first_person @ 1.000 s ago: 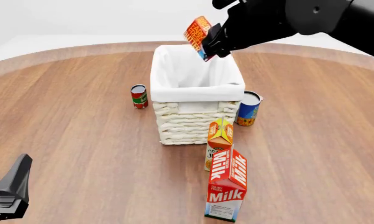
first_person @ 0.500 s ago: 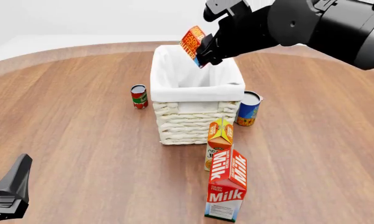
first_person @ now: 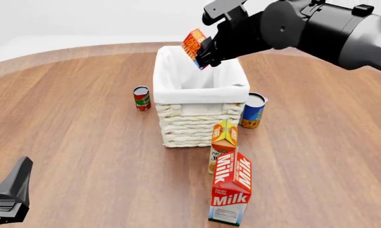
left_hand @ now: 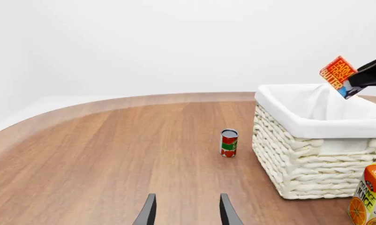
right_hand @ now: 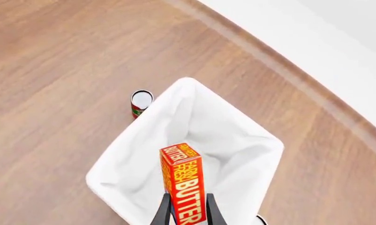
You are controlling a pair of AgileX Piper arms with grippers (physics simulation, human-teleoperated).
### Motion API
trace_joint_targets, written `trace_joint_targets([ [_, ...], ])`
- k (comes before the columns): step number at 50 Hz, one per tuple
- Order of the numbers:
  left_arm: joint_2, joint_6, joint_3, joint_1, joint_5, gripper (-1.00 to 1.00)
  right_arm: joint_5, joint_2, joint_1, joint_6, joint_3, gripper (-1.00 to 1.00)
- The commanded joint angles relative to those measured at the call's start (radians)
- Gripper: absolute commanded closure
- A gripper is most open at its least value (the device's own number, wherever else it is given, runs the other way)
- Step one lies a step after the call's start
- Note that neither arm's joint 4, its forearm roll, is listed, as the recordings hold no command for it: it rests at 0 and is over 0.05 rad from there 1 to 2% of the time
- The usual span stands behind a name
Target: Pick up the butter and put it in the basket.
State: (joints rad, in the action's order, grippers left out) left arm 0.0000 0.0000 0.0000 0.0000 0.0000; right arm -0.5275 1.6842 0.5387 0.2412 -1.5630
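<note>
The butter (first_person: 194, 44), a small red-orange box with yellow lettering, hangs tilted in the air over the far part of the basket (first_person: 201, 102). My right gripper (first_person: 201, 56) is shut on the butter's lower end. The right wrist view looks straight down past the butter (right_hand: 184, 180) into the basket's white cloth lining (right_hand: 219, 136). In the left wrist view the butter (left_hand: 337, 72) shows above the basket's rim (left_hand: 313, 124). My left gripper (left_hand: 184, 213) stands open and low near the table's front left, holding nothing; in the front view it shows at the corner (first_person: 10, 199).
A red tomato can (first_person: 141, 98) stands left of the basket and a blue can (first_person: 253, 110) at its right front corner. In front of the basket stand an orange juice carton (first_person: 223, 144) and, nearer, a red-and-white milk carton (first_person: 231, 188).
My right gripper has carried the butter a little to the left and toward the basket's middle. The left arm has not moved.
</note>
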Motion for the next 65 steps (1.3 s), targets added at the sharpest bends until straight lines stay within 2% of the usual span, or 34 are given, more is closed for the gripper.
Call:
trace_joint_targets([
  [1, 0.000, 0.000, 0.000, 0.000, 0.000, -1.00, 0.017, 0.020, -0.001, -0.020, -0.036, 1.00],
  [65, 0.000, 0.000, 0.000, 0.000, 0.000, -1.00, 0.066, 0.119, -0.017, -0.018, -0.054, 1.00],
])
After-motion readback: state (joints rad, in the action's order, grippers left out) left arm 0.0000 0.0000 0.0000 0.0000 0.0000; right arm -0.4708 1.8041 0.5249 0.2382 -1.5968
